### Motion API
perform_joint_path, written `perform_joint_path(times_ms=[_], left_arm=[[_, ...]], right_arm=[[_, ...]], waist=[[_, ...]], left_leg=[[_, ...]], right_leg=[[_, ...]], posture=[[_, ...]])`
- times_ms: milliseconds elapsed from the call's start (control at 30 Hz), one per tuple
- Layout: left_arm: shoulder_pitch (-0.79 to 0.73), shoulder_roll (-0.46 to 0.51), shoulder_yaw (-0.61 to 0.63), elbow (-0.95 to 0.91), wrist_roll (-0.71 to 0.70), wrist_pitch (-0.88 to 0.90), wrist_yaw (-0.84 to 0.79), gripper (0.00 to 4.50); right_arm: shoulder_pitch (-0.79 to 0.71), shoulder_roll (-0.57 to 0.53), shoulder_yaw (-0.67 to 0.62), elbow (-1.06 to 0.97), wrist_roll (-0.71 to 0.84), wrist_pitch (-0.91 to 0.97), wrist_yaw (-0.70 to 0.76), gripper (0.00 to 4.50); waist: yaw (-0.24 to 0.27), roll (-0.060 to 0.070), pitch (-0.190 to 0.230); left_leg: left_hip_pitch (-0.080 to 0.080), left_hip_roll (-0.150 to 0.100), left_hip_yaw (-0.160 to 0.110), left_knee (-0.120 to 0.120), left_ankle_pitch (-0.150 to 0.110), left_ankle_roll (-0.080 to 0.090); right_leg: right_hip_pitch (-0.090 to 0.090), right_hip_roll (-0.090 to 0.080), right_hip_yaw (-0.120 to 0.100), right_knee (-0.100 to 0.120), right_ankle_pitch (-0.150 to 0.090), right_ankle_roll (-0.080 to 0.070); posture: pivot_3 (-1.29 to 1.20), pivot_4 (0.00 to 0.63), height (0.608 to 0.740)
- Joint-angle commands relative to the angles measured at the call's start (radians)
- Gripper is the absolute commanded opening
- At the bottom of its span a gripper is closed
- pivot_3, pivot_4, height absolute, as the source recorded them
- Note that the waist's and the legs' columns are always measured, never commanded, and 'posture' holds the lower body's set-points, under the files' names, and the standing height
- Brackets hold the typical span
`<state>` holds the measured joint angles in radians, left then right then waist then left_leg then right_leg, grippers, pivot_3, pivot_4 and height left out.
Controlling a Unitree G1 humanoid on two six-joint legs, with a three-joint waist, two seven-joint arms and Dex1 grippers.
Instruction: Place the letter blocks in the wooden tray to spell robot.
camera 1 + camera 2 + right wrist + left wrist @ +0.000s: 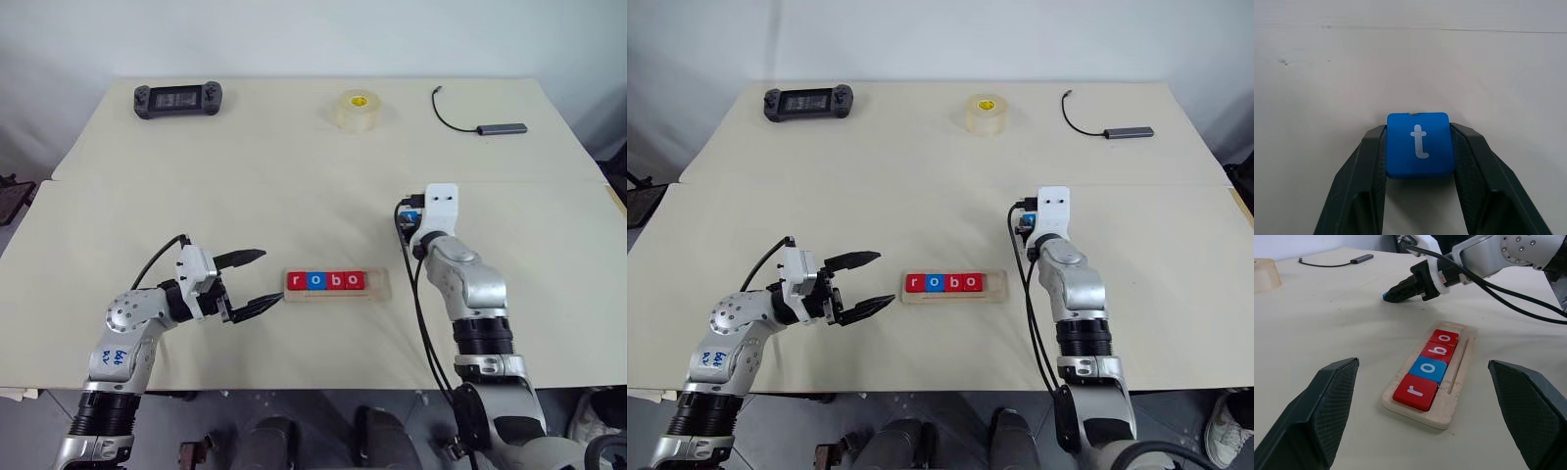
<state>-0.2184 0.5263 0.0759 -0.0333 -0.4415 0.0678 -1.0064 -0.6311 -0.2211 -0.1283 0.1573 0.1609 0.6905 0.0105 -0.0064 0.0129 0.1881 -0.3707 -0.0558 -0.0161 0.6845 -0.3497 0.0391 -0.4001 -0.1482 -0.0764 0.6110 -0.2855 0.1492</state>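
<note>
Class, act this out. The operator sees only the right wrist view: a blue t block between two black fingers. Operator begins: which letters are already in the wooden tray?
Observer: Four letter blocks in the wooden tray read r, o, b, o.
Operator: Where is the free space?
Observer: At the tray's right end, beside the red o block.
Operator: And the left gripper?
Observer: It hovers off the tray's left end, jaws open.
</note>
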Motion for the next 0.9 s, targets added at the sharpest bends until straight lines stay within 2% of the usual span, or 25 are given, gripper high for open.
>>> perform_joint_path(times_ms=[33,133,233,500,600,700,800,900], left_arm=[[-0.002,0.009,0.006,-0.042,-0.017,0.007,-0.006,4.50],[-0.013,0.013,-0.001,-0.021,-0.016,0.008,-0.029,4.50],[-0.027,0.011,-0.009,0.013,-0.012,-0.001,-0.055,4.50],[-0.047,0.010,-0.014,0.067,-0.003,-0.025,-0.098,4.50],[-0.047,0.009,-0.013,0.074,-0.003,-0.027,-0.101,4.50],[-0.046,0.009,-0.013,0.075,-0.005,-0.023,-0.103,4.50],[-0.040,0.008,-0.011,0.070,-0.007,-0.023,-0.102,4.50],[-0.042,0.007,-0.011,0.072,-0.005,-0.031,-0.105,4.50]], right_arm=[[0.070,-0.074,-0.023,-0.201,0.022,0.077,0.058,1.47],[0.178,-0.129,-0.065,-0.383,0.066,0.200,0.095,1.47],[0.281,-0.139,-0.108,-0.535,0.105,0.303,0.102,1.47],[0.445,-0.074,-0.128,-0.791,0.132,0.483,0.065,1.47],[0.476,-0.066,-0.113,-0.827,0.140,0.506,0.078,2.48],[0.464,-0.105,-0.117,-0.801,0.147,0.471,0.123,3.50],[0.422,-0.271,-0.120,-0.686,0.147,0.368,0.271,4.49],[0.374,-0.417,-0.110,-0.528,0.156,0.214,0.433,4.49]], waist=[[0.003,0.000,0.000],[0.004,0.000,0.000],[0.005,0.000,0.000],[0.004,0.000,0.000],[0.005,0.000,0.000],[0.005,0.000,0.000],[0.005,0.000,0.000],[0.006,0.000,0.000]], left_leg=[[0.000,0.000,0.000,0.000,0.000,0.000],[0.000,0.000,0.000,0.000,0.000,0.000],[0.000,0.000,0.001,0.000,0.000,0.000],[0.001,0.001,0.004,0.000,0.000,0.000],[0.001,0.001,0.003,0.000,0.000,0.000],[0.001,0.000,0.004,0.000,0.000,0.000],[0.001,0.000,0.004,0.000,0.000,0.001],[0.001,-0.001,0.005,0.000,0.000,0.003]], right_leg=[[0.000,0.000,0.000,0.000,0.000,0.000],[0.000,0.000,0.000,-0.001,0.000,0.000],[0.000,0.000,0.000,-0.001,0.000,0.000],[0.000,0.001,0.003,-0.001,0.000,0.000],[-0.001,0.001,0.003,-0.001,0.000,0.000],[-0.001,0.000,0.004,-0.001,0.000,0.000],[-0.001,0.000,0.004,-0.001,0.000,0.000],[0.000,0.000,0.005,-0.002,0.000,0.001]], posture=[[0.00,0.150,0.740],[0.00,0.150,0.740],[0.00,0.150,0.740],[0.00,0.150,0.740],[0.00,0.150,0.740],[0.00,0.150,0.740],[0.00,0.150,0.740],[0.00,0.150,0.740]])
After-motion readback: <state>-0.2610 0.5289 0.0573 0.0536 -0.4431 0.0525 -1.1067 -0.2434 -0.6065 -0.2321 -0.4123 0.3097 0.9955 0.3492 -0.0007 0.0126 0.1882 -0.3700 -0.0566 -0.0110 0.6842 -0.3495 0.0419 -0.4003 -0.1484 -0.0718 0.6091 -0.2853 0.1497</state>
